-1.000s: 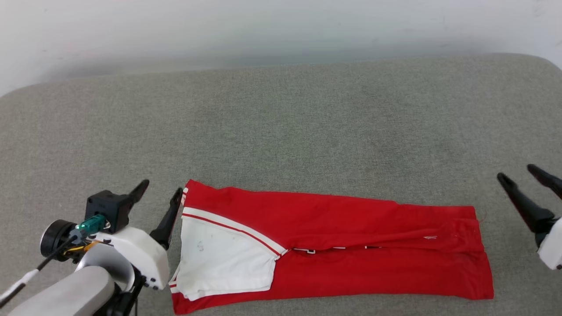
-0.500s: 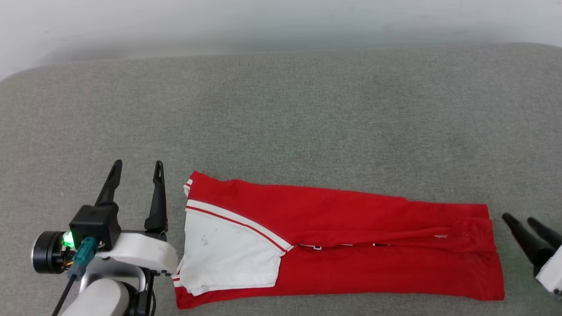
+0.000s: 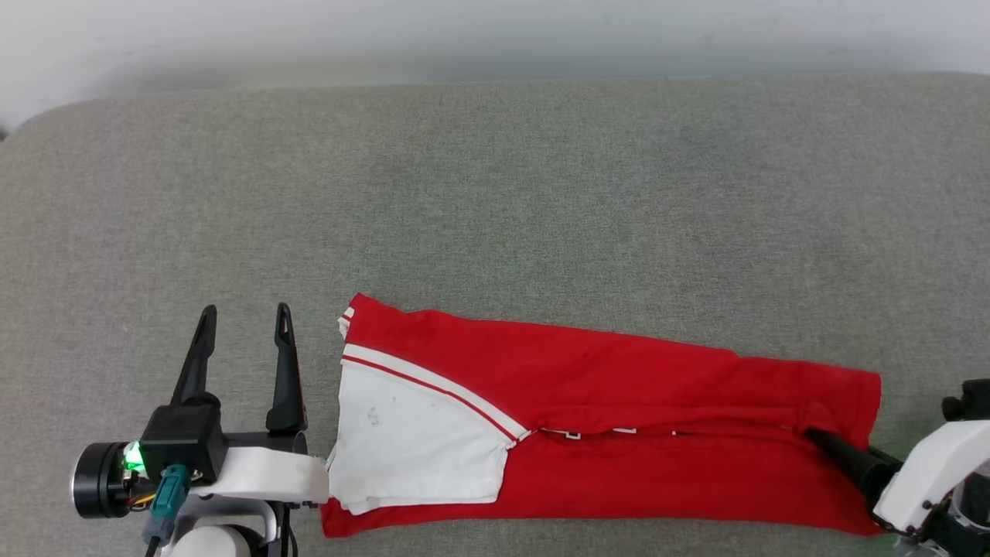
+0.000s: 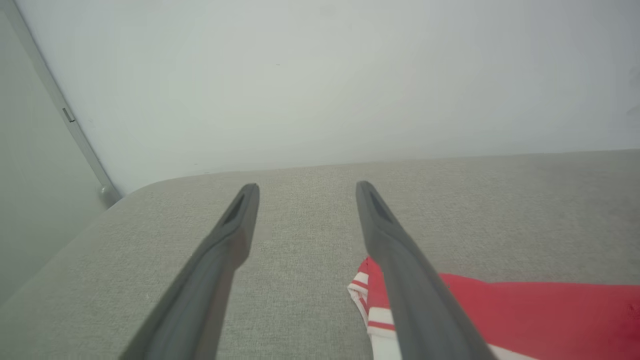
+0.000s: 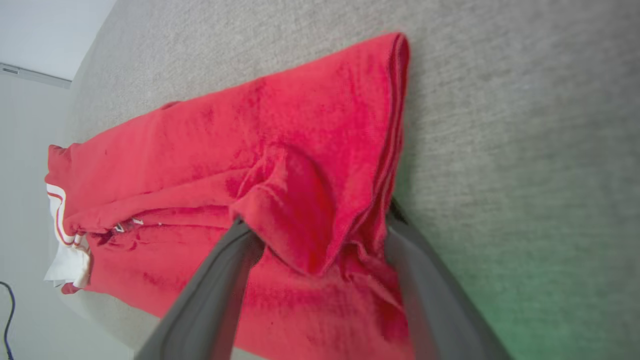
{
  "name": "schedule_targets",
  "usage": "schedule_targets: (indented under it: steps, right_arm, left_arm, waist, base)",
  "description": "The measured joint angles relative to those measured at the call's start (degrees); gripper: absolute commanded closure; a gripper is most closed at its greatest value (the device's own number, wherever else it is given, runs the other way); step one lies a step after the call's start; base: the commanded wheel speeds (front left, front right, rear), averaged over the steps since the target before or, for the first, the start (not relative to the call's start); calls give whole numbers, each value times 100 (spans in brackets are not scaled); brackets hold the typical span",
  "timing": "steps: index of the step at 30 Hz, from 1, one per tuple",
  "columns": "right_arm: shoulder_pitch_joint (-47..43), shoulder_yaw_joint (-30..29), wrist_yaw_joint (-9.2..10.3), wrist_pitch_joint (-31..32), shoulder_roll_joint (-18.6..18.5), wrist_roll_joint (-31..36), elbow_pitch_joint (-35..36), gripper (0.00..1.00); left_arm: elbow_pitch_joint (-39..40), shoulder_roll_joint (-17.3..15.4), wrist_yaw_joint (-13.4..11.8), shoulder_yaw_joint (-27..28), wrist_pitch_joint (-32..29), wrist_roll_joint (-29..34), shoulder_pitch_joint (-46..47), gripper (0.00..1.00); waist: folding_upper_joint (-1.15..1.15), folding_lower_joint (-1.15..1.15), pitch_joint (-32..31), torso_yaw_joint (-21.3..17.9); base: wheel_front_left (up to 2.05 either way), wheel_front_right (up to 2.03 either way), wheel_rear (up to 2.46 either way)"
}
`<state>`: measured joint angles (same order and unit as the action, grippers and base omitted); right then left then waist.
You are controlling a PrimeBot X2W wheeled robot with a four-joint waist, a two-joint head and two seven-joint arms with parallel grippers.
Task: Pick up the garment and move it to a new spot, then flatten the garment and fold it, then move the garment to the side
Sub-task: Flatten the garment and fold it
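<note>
The garment (image 3: 619, 410) lies folded into a long red strip on the grey padded surface (image 3: 495, 193), with its white sleeve (image 3: 410, 449) on top at the left end. My left gripper (image 3: 246, 309) stands open just left of that end, apart from the cloth; the left wrist view shows the same gripper (image 4: 306, 186) with the garment's striped corner (image 4: 367, 300) beside its right finger. My right gripper (image 3: 820, 441) is at the garment's right hem. In the right wrist view its fingers (image 5: 320, 220) are spread, with a raised fold of the red garment (image 5: 280, 150) between them and their tips hidden by cloth.
A pale wall (image 3: 495, 31) runs behind the surface. The garment sits close to the surface's front edge (image 3: 619, 545). Bare grey fabric stretches behind the garment and to both sides.
My right gripper has come in from the right and pushed its fingers into the garment's right hem. My left gripper has turned its fingers up the view, staying beside the left end. The camera shifted a little.
</note>
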<state>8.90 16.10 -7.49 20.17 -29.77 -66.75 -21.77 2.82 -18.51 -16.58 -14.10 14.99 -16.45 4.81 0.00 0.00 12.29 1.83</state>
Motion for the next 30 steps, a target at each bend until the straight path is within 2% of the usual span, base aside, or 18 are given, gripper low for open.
schedule_targets:
  steps: [3,4,5,6,8,12,17,24,27,30]
  right_arm:
    - [51,172,0,-27,36,-43,5,0]
    - [73,225,0,-54,47,-67,4,23]
    - [94,283,0,-132,59,-67,-13,65]
    - [94,283,0,-132,59,-67,-13,100]
    - [168,420,0,-276,70,-49,-75,100]
    - [192,559,-1,-371,64,-43,-119,100]
    - [226,690,-1,-509,-179,-79,-67,100]
    - [227,650,-2,-538,-951,-76,29,100]
    - [225,553,-1,-292,-1421,-18,-296,100]
    - [229,548,-1,-37,-1579,-4,-259,100]
  left_arm:
    - [23,220,147,241,1,305,-111,0]
    - [29,308,198,323,1,383,-148,0]
    - [32,391,254,382,1,457,-197,0]
    - [32,391,254,382,1,457,-197,0]
    - [29,605,387,561,7,690,-337,0]
    - [11,782,508,709,7,876,-454,0]
    - [-13,1015,672,888,7,1135,-618,0]
    - [29,1184,817,1029,7,1381,-770,0]
    - [54,1215,856,1081,7,1474,-832,0]
    - [66,1244,879,1104,7,1508,-877,0]
  waist:
    - [0,0,-17,11]
    - [0,0,-26,10]
    - [0,0,-34,7]
    - [0,0,-34,7]
    - [0,0,-76,-3]
    - [0,0,-135,-14]
    - [0,0,-242,-32]
    - [0,0,-376,-63]
    - [0,0,-434,-81]
    - [0,0,-477,-96]
  base:
    - [0,0,0]
    - [0,0,0]
    - [0,0,0]
    - [0,0,0]
    - [0,0,0]
    - [0,0,0]
    - [0,0,0]
    - [0,0,0]
    - [0,0,0]
    - [0,0,0]
